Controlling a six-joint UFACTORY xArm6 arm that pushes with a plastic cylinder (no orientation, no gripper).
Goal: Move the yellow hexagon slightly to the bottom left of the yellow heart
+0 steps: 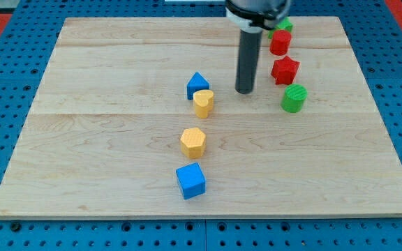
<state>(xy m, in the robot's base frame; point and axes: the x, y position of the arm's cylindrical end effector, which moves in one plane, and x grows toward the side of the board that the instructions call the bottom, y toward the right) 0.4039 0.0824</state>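
Observation:
The yellow hexagon [193,141] lies near the middle of the wooden board, directly below the yellow heart [203,102] in the view. A gap of bare board separates them. My tip [244,91] rests on the board to the right of the yellow heart and above and right of the hexagon. It touches no block.
A blue triangular block [197,85] touches the heart's upper left. A blue cube [190,180] lies below the hexagon. To the tip's right stand a red block [280,42], a red star [285,70], a green cylinder [294,98] and a green block [283,25] at the top edge.

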